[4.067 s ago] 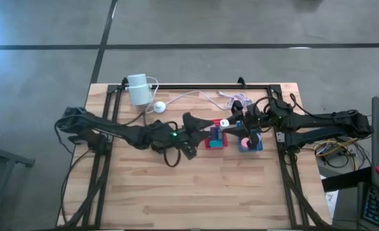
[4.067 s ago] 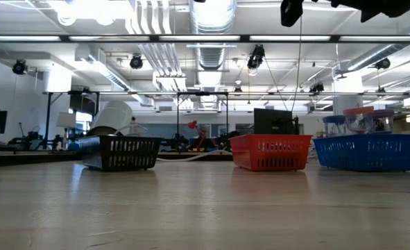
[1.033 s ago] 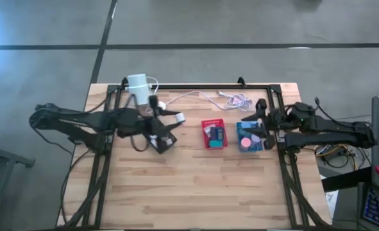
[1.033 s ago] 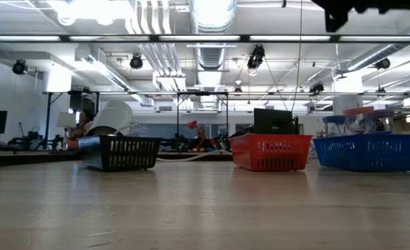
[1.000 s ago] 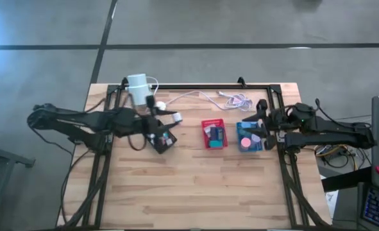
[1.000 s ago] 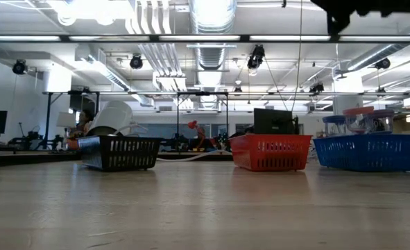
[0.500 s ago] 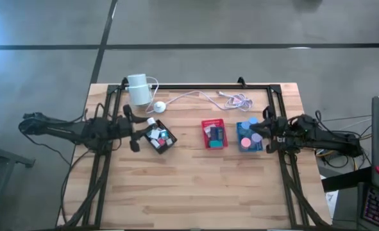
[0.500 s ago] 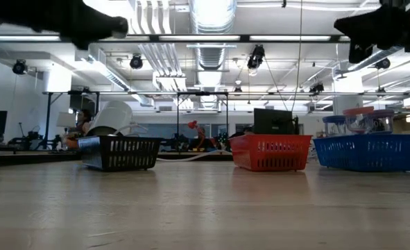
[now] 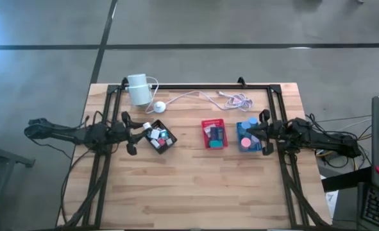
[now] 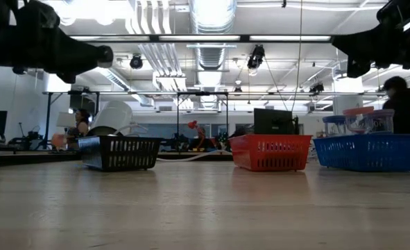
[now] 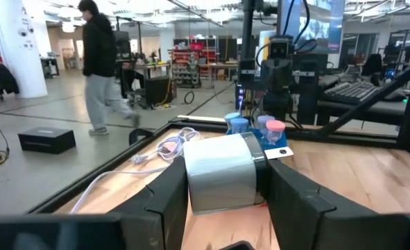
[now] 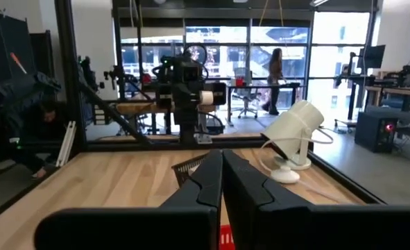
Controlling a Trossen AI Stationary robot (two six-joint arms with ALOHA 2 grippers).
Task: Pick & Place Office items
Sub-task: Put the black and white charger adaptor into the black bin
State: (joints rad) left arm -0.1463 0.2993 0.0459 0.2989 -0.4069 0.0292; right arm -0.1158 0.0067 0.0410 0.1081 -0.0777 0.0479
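Two grippers sit pulled back to opposite sides of your wooden table (image 9: 195, 186). Your left gripper (image 11: 222, 182) is clamped on a pale grey-white block (image 11: 220, 171), jaws part-way apart around it, hovering just left of the black square tray (image 9: 160, 138). Your right gripper (image 12: 222, 182) has its dark fingers (image 12: 206, 179) pressed together with nothing between them, at the right edge of the blue square tray (image 9: 249, 136).

Three small trays stand in a row across the table: black on the left, the red square tray (image 9: 215, 133) in the middle, blue on the right. You can see the office items sorted into them: a mix of white, teal, pink and dark pieces in the black tray, too small to count; about three blue and dark pieces in the red one; and in the blue one a pink disc (image 9: 245, 141) and roughly three blue or purple short cylinders.

One white cylinder (image 9: 138, 88) lies at the far left corner with one small white puck (image 9: 158, 107) beside it, and a pale cable (image 9: 205, 97) trails right to a coil. Black frame rails run along both table sides under your arms. Beyond the table, a person in a dark top (image 11: 100, 66) walks the floor.
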